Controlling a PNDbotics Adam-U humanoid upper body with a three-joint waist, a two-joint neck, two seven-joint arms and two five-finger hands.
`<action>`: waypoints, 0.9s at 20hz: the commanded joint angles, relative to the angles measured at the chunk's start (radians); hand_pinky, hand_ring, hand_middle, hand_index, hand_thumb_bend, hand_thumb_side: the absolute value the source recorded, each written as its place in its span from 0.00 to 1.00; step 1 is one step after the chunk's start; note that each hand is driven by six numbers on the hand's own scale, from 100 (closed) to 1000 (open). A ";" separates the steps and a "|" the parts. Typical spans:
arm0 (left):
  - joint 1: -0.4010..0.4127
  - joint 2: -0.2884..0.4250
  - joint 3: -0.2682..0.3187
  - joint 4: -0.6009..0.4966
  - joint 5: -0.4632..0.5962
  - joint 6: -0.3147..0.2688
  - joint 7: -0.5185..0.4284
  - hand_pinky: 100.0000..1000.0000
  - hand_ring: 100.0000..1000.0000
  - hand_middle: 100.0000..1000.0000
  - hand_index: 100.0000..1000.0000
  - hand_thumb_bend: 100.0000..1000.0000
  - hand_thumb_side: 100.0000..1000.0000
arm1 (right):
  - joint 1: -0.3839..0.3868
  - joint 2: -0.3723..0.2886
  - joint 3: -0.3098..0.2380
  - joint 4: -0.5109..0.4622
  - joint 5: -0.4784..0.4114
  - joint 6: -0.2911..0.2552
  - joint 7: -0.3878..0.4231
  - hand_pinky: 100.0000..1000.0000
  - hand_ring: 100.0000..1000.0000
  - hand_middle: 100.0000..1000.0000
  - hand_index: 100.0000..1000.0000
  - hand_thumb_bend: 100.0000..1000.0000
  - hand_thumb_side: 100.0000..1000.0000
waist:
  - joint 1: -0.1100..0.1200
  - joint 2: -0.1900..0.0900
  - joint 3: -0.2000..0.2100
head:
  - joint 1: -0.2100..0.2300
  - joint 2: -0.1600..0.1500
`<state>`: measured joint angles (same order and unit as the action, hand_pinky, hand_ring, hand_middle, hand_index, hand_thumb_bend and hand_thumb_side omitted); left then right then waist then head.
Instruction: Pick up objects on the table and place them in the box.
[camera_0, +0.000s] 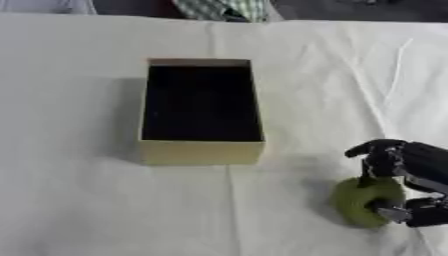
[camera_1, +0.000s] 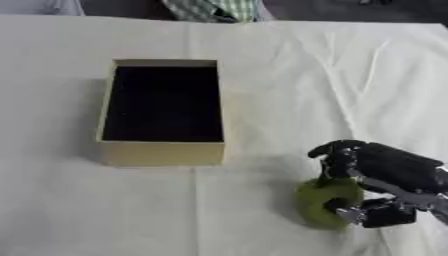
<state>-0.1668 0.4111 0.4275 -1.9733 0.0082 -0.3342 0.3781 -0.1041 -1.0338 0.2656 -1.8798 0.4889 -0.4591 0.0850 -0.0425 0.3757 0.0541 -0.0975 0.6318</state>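
A round green object (camera_0: 360, 202) lies on the white cloth at the lower right. My right hand (camera_1: 394, 172) comes in from the right edge, its fingers curled over the top of the green object and its thumb against the object's near side. An open box (camera_0: 201, 153) with tan walls and a dark inside stands upright in the middle of the table, to the upper left of the hand. The box's inside looks dark with nothing visible in it. My left hand shows in neither view.
A white cloth (camera_0: 79, 200) with creases covers the table. At the far edge a piece of green checked fabric (camera_0: 223, 9) shows beyond the table.
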 joint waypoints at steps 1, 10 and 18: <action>-0.002 0.017 0.012 -0.017 0.001 -0.001 -0.003 0.58 0.67 0.59 0.71 0.37 0.40 | 0.000 -0.020 -0.009 -0.018 -0.036 -0.001 -0.017 0.84 0.83 0.35 0.47 0.00 0.00 | 0.002 -0.017 -0.001 | -0.001 0.003; 0.001 0.017 0.013 -0.017 0.002 0.000 -0.002 0.58 0.67 0.59 0.71 0.36 0.40 | -0.004 -0.024 -0.014 -0.071 -0.129 -0.003 -0.058 0.83 0.80 0.28 0.40 0.00 0.00 | 0.001 -0.020 -0.008 | -0.002 0.003; 0.003 0.017 0.014 -0.019 0.000 0.002 -0.001 0.58 0.67 0.59 0.71 0.36 0.40 | -0.011 -0.036 -0.026 -0.111 -0.191 -0.007 -0.084 0.82 0.78 0.25 0.36 0.00 0.00 | 0.000 -0.020 -0.010 | 0.000 0.007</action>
<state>-0.1640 0.4110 0.4284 -1.9736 0.0082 -0.3335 0.3784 -0.1057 -1.0346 0.2587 -1.9673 0.3130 -0.4661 0.0082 -0.0448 0.3754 0.0450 -0.0980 0.6331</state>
